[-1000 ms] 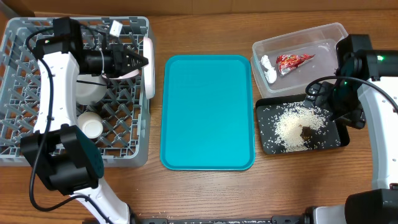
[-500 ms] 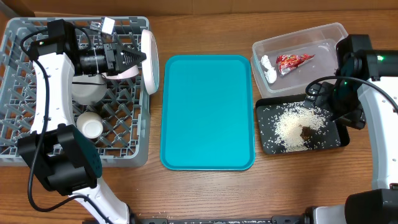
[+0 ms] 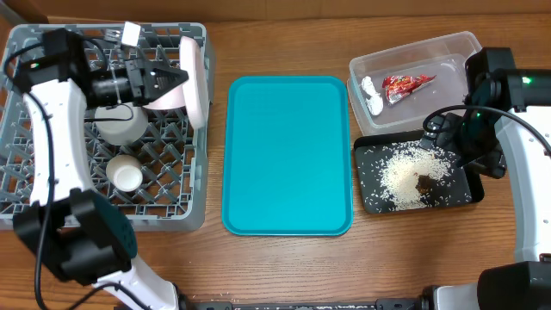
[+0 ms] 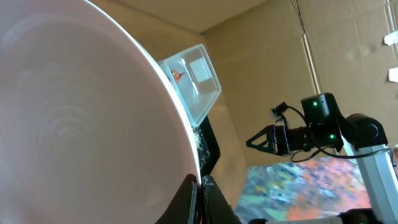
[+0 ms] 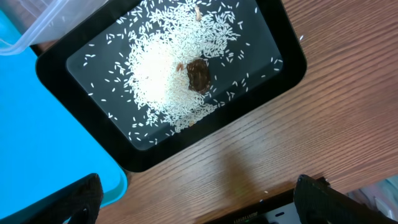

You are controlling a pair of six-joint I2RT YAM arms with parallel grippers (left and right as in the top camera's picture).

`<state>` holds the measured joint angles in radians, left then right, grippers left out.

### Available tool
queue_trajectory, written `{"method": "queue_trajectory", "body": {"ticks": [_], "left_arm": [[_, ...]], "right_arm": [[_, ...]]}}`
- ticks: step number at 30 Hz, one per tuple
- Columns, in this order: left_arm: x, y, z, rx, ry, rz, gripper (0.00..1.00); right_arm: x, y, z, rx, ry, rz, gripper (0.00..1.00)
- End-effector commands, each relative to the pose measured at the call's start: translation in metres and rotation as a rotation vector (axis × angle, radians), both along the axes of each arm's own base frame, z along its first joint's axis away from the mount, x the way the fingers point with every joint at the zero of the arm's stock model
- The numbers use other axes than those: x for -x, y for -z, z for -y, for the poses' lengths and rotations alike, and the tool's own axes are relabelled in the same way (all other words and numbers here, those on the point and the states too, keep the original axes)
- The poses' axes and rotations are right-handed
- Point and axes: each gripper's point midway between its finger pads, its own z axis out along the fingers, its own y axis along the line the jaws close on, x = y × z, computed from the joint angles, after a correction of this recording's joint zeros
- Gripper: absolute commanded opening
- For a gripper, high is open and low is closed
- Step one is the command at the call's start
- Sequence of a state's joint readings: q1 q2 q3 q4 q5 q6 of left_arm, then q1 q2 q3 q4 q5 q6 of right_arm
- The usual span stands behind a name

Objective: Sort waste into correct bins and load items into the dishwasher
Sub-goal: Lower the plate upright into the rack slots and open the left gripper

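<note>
My left gripper (image 3: 175, 79) is shut on the rim of the large white plate (image 3: 193, 79) and holds it on edge over the right side of the grey dish rack (image 3: 52, 200). The plate (image 4: 74, 112) fills the left wrist view, pinched between the fingers (image 4: 200, 194). The light grey bowl (image 3: 120, 123) and the white cup (image 3: 126, 175) sit in the rack. My right gripper (image 5: 202, 205) is open and empty above the black tray (image 5: 287, 67), which holds rice (image 5: 158, 68) and a brown scrap (image 5: 198, 75). The wrapper (image 3: 406, 83) and tissue (image 3: 372, 95) lie in the clear tub (image 3: 413, 47). The wooden stick is out of view.
The flat teal tray (image 3: 288, 155) lies between the rack and the bins. The black tray (image 3: 370, 205) sits just in front of the clear tub. A pale pinkish shape (image 3: 169, 97) shows under my left gripper; I cannot tell what it is.
My left gripper has carried the plate a little left and toward the back, from over the rack's right wall to inside it. The right arm has not moved.
</note>
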<state>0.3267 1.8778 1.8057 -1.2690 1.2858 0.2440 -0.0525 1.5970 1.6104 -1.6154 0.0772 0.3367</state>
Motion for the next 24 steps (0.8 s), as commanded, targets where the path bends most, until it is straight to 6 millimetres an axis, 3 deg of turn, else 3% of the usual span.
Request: {"method": "queue_trajectory", "body": {"ticks": [1,4,8,11,17,24], "left_arm": [[0.010,-0.032,-0.005,-0.054,-0.015,0.116,0.04],[0.010,-0.026,-0.009,-0.095,-0.031,0.098,0.04],[0.011,0.004,-0.021,-0.246,-0.058,0.019,0.04],[0.017,0.015,-0.021,-0.297,-0.027,0.025,0.04],[0.019,0.019,-0.019,-0.294,-0.011,0.029,0.04],[0.024,0.005,-0.009,-0.220,0.035,0.105,0.04]], "right_arm": [[-0.005,-0.010,0.002,0.002,0.009,0.048,1.00],[-0.005,-0.010,0.002,0.003,0.009,0.049,1.00],[-0.005,-0.010,0.002,0.002,0.009,0.049,1.00],[-0.005,-0.010,0.002,0.002,0.009,0.049,1.00],[-0.005,-0.010,0.002,0.002,0.009,0.048,1.00],[-0.005,-0.010,0.002,0.002,0.009,0.046,1.00]]}}
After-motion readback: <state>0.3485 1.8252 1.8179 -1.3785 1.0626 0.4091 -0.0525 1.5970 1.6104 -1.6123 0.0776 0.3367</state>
